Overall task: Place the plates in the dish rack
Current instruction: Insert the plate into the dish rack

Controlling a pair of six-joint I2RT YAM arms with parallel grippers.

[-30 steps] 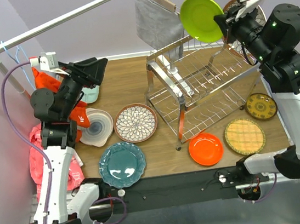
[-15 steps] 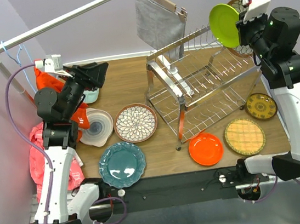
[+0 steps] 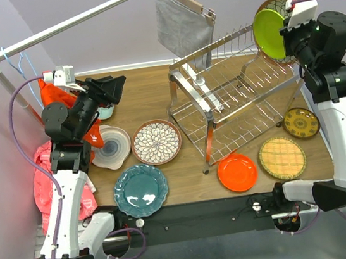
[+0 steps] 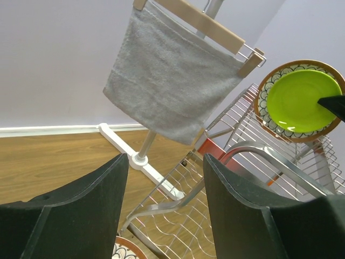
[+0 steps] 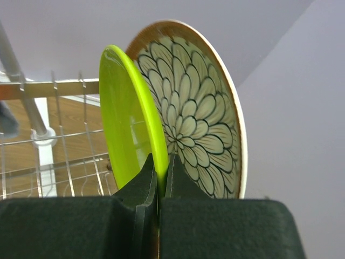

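Observation:
My right gripper [image 3: 286, 33] is shut on the rim of the lime green plate [image 3: 270, 32], which stands on edge over the far right end of the dish rack [image 3: 239, 95]. Close behind it stands a brown-rimmed floral plate [image 5: 199, 113]; whether they touch I cannot tell. The pinch shows in the right wrist view [image 5: 161, 162]. My left gripper [image 3: 121, 85] hangs open and empty at the left, facing the rack [image 4: 166, 162]. On the table lie a second floral plate [image 3: 156, 142], teal [image 3: 141, 190], white-grey swirl [image 3: 111, 146], orange [image 3: 237, 172], yellow woven [image 3: 281, 157] and dark-yellow patterned [image 3: 301, 122] plates.
A grey cloth on a wooden hanger [image 3: 181, 23] hangs from the long white rail [image 3: 81, 17] just behind the rack's left end. Red and pink cloths [image 3: 45, 178] lie along the left edge. A pale blue object [image 3: 105, 111] sits under the left gripper.
The right gripper carried the green plate rightward and turned it from face-on to upright, in front of the floral plate. The left arm only shifted slightly.

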